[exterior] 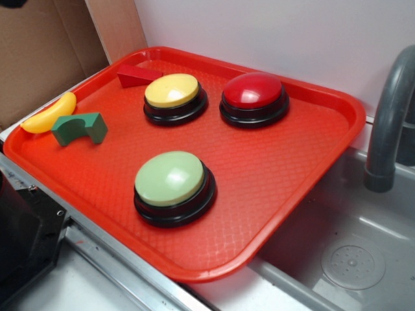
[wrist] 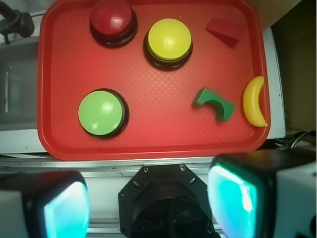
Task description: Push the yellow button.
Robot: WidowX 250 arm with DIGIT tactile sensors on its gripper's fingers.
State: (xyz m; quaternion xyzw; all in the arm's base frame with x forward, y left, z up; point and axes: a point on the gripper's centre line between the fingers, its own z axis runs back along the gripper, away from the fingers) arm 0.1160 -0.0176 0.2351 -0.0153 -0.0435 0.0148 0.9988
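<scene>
The yellow button, a yellow dome on a black round base, sits at the far middle of the red tray. In the wrist view my gripper hangs high above the tray's near edge, well short of the button. Its two teal pads stand wide apart with nothing between them, so it is open. The exterior view does not show the gripper.
On the tray are a red button, a pale green button, a yellow banana toy, a green arch block and a red wedge. A grey sink with faucet lies right.
</scene>
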